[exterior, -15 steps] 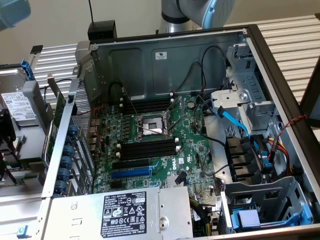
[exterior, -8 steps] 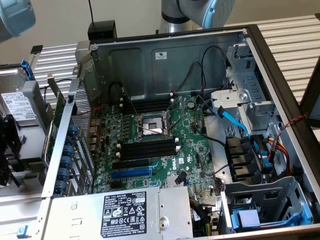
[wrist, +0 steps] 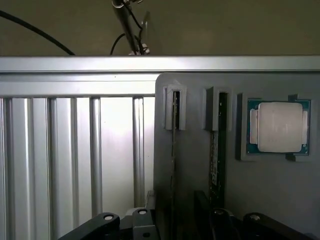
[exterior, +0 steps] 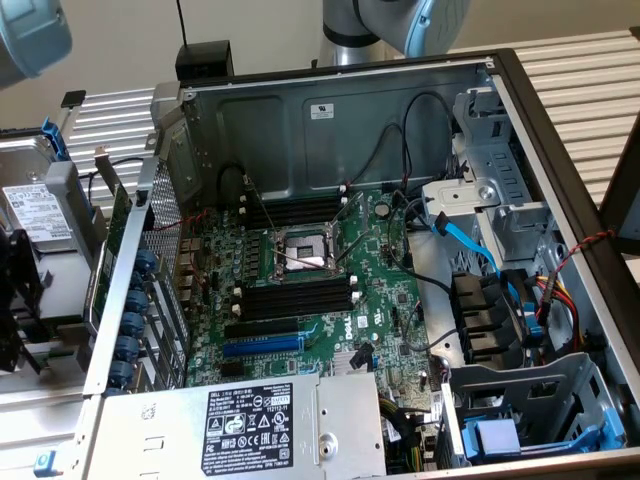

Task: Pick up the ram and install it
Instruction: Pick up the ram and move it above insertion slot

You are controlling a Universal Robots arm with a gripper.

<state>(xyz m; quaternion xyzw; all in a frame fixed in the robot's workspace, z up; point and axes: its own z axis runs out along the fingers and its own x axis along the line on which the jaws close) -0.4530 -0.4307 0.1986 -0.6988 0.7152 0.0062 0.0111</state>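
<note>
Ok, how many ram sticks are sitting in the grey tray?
2. One ram stick stands on edge beside the processor; the other ram stick in the next slot, nearer the edge of the tray. More could be out of frame.

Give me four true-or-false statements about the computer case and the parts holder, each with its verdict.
1. The black memory slots on the motherboard are empty. True.
2. The gripper is shut on the ram. False: it is open, and the ram stands on edge in a slot of the grey holder.
3. A processor chip lies in a recess of the grey holder. True.
4. The long expansion slot is red. False: it is blue.
</note>
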